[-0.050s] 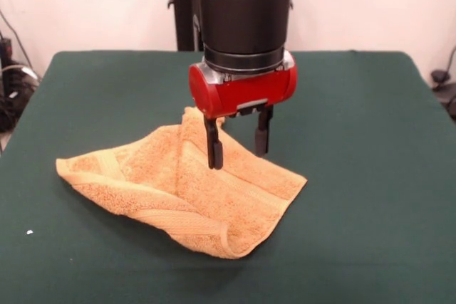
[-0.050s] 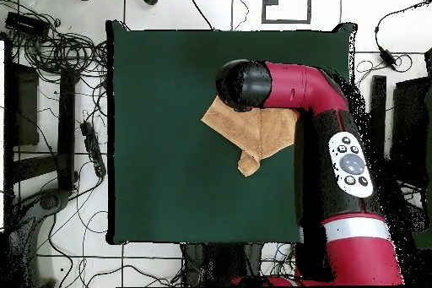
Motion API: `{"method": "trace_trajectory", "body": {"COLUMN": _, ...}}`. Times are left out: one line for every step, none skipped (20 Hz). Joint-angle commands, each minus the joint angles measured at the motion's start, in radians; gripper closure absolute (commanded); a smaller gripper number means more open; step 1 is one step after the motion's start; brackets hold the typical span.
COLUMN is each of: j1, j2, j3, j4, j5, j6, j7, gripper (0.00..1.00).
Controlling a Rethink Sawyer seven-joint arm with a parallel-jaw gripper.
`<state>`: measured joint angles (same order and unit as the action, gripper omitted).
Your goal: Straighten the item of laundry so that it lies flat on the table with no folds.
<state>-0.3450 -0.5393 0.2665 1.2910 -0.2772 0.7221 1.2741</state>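
Note:
The item of laundry [image 1: 178, 190], a golden-orange terry towel, lies crumpled and folded over itself near the middle of the dark green table [image 1: 370, 176]. Its near edge is doubled over, showing a woven band and hem. My gripper [image 1: 238, 149] hangs open well above the towel's near part, with its two black fingers pointing down and nothing between them. From overhead the towel [image 2: 253, 137] shows partly under the red and black arm [image 2: 278, 86], which hides the gripper itself.
A small white speck [image 1: 29, 232] lies on the green top near its front left. Cables and dark equipment [image 2: 51, 90] crowd the floor beside the table in the overhead view.

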Motion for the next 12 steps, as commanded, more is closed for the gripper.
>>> {"method": "trace_trajectory", "body": {"j1": 0.046, "j2": 0.073, "j3": 0.012, "j4": 0.203, "j5": 0.051, "j6": -0.112, "j7": 0.274, "gripper": 0.00}}
{"method": "trace_trajectory", "body": {"j1": 0.044, "j2": 0.074, "j3": 0.013, "j4": 0.207, "j5": 0.055, "j6": -0.122, "j7": 0.271, "gripper": 0.00}}
{"method": "trace_trajectory", "body": {"j1": 0.044, "j2": 0.076, "j3": 0.011, "j4": 0.209, "j5": 0.059, "j6": -0.127, "j7": 0.270, "gripper": 0.00}}
{"method": "trace_trajectory", "body": {"j1": 0.045, "j2": 0.078, "j3": 0.010, "j4": 0.210, "j5": 0.063, "j6": -0.132, "j7": 0.269, "gripper": 0.00}}
{"method": "trace_trajectory", "body": {"j1": 0.045, "j2": 0.080, "j3": 0.008, "j4": 0.212, "j5": 0.067, "j6": -0.137, "j7": 0.268, "gripper": 0.00}}
{"method": "trace_trajectory", "body": {"j1": 0.045, "j2": 0.083, "j3": 0.008, "j4": 0.216, "j5": 0.067, "j6": -0.147, "j7": 0.270, "gripper": 0.00}}
{"method": "trace_trajectory", "body": {"j1": 0.045, "j2": 0.085, "j3": 0.007, "j4": 0.222, "j5": 0.071, "j6": -0.158, "j7": 0.270, "gripper": 0.00}}
{"method": "trace_trajectory", "body": {"j1": 0.045, "j2": 0.088, "j3": 0.006, "j4": 0.229, "j5": 0.075, "j6": -0.170, "j7": 0.273, "gripper": 0.00}}
{"method": "trace_trajectory", "body": {"j1": 0.045, "j2": 0.090, "j3": 0.006, "j4": 0.237, "j5": 0.079, "j6": -0.183, "j7": 0.276, "gripper": 0.00}}
{"method": "trace_trajectory", "body": {"j1": 0.047, "j2": 0.094, "j3": 0.004, "j4": 0.241, "j5": 0.082, "j6": -0.198, "j7": 0.280, "gripper": 0.00}}
{"method": "trace_trajectory", "body": {"j1": 0.047, "j2": 0.099, "j3": 0.004, "j4": 0.246, "j5": 0.086, "j6": -0.212, "j7": 0.280, "gripper": 0.00}}
{"method": "trace_trajectory", "body": {"j1": 0.047, "j2": 0.102, "j3": 0.004, "j4": 0.247, "j5": 0.091, "j6": -0.216, "j7": 0.279, "gripper": 0.00}}
